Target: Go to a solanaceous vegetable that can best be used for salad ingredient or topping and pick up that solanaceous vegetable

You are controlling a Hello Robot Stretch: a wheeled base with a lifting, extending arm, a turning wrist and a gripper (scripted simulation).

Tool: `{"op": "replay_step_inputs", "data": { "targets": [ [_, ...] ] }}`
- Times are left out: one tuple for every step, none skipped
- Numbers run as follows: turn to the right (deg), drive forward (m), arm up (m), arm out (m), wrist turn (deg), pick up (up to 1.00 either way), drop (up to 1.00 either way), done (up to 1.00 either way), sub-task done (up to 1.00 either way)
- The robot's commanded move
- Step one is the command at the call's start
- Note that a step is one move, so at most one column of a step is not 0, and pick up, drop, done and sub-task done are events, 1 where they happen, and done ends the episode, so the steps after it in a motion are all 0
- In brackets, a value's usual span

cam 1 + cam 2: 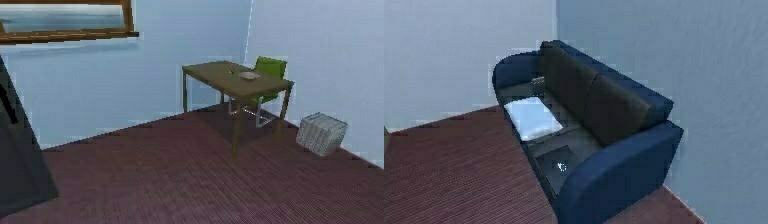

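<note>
A brown wooden table [215,72] stands near the far corner in the forward view, with a small pale flat thing [247,74] on its top. I cannot tell what that thing is. A green chair [268,70] sits behind the table against the wall. No red or round vegetable can be made out on the table.
A pale wire basket [321,132] stands on the floor right of the table. A dark slab [18,140] fills the forward view's left edge. A framed window sits high on the wall. A dark blue sofa [614,110] carries a white cushion [535,117] and a dark flat thing [556,160].
</note>
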Motion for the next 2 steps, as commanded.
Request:
{"op": "replay_step_inputs", "data": {
  "targets": [
    [-45.0, 0.0, 0.0, 0.0, 0.0, 0.0, 0.0, 0.0, 0.0],
    [-27.0, 0.0, 0.0, 0.0, 0.0, 0.0, 0.0, 0.0, 0.0]
  ]
}}
